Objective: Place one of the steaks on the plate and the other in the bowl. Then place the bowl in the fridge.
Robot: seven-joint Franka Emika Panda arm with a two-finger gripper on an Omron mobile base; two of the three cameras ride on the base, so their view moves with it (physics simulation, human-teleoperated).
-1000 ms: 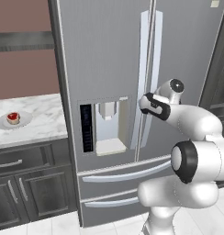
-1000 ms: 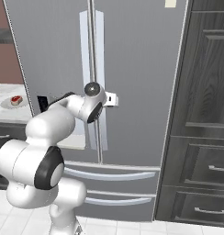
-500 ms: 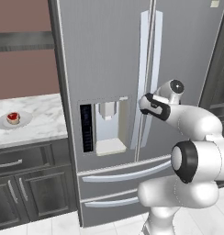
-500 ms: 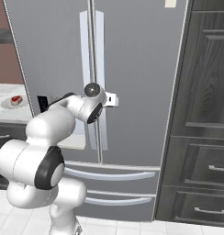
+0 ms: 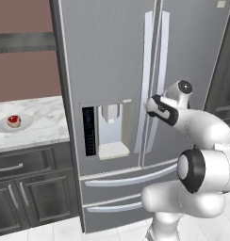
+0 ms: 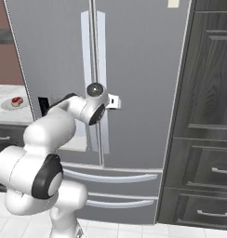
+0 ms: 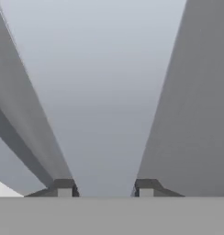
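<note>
So the arm's working on the fridge point(image 5: 135, 70), right door just open a crack. The pincer point(image 7: 104, 188) is closed on a fridge door handle point(image 7: 109, 92), which sits between the fingertips. One steak point(image 5: 13, 121) is on the plate point(image 5: 6, 127) over on the worktop point(image 5: 36, 127), around 9 o'clock. Next move, I'd guess: pull the door open.

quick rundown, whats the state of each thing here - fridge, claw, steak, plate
fridge: right door open a crack, left door closed
claw: shut on the fridge handle
steak: on the plate, on the counter
plate: holds one steak
</note>
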